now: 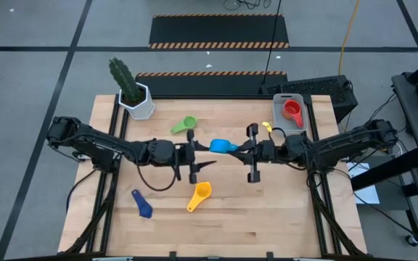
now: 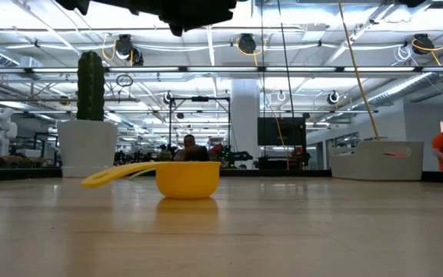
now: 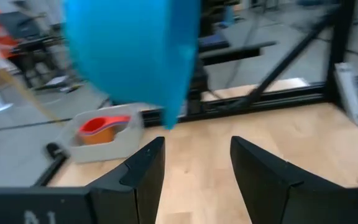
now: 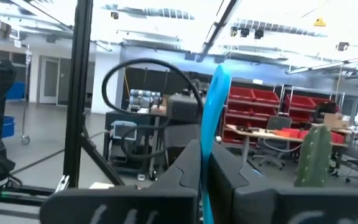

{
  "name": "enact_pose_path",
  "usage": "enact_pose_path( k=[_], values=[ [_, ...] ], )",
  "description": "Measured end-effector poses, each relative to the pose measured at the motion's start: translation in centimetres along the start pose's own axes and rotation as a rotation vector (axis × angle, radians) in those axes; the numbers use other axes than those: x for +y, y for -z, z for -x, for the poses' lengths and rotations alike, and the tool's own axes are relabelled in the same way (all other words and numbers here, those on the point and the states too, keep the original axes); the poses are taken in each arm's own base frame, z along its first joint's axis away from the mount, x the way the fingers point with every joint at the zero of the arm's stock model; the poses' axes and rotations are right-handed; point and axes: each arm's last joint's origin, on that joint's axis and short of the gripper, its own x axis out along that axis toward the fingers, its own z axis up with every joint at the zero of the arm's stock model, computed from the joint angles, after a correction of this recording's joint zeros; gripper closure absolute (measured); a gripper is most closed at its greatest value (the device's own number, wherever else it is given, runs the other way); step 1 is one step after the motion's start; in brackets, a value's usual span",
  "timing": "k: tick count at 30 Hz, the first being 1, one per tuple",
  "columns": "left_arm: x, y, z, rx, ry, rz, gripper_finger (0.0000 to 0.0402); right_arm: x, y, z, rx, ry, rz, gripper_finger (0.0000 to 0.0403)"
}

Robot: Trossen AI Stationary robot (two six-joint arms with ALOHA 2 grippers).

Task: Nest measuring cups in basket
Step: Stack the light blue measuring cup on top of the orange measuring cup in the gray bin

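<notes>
A light blue measuring cup [image 1: 222, 146] hangs over the table's middle, with my right gripper [image 1: 239, 149] shut on it. My left gripper [image 1: 206, 149] stands open just left of the cup, its fingers [image 3: 145, 168] below the cup's bowl [image 3: 132, 56] and apart from it. The grey-blue basket [image 1: 290, 114] stands at the far right with a red cup [image 1: 292, 110] inside, sitting on an orange one [image 3: 101, 135]. On the table lie a green cup [image 1: 183, 125], a yellow-orange cup [image 1: 200, 196] and a dark blue cup [image 1: 142, 204]. My right gripper pinches the light blue cup's flat handle [image 4: 215, 118] between its two fingers [image 4: 188, 171]. The fingers come about level from the table's right side and lie along the handle. The handle stands on edge, and the cup is lifted clear of the table, its bowl toward my left gripper.
A white hexagonal pot with a cactus [image 1: 133, 90] stands at the far left corner. Bare wood lies along the near edge between the dark blue and yellow-orange cups and to their right. Black frame rails [image 3: 278, 93] run along the table's sides.
</notes>
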Motion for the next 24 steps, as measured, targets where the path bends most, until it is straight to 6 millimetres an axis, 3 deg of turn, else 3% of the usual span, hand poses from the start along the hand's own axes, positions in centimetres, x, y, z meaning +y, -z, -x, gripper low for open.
enact_pose_path(
  k=[19,24],
  values=[
    [0.02,-0.44,-0.01,-0.056,0.059,-0.030,0.0217,0.13,0.37,-0.13,0.014,-0.029,-0.052,0.0403],
    [0.04,-0.46,-0.02,-0.058,0.057,-0.030,0.0260,0.13,0.36,-0.13,0.013,-0.031,-0.039,0.0403]
  ],
)
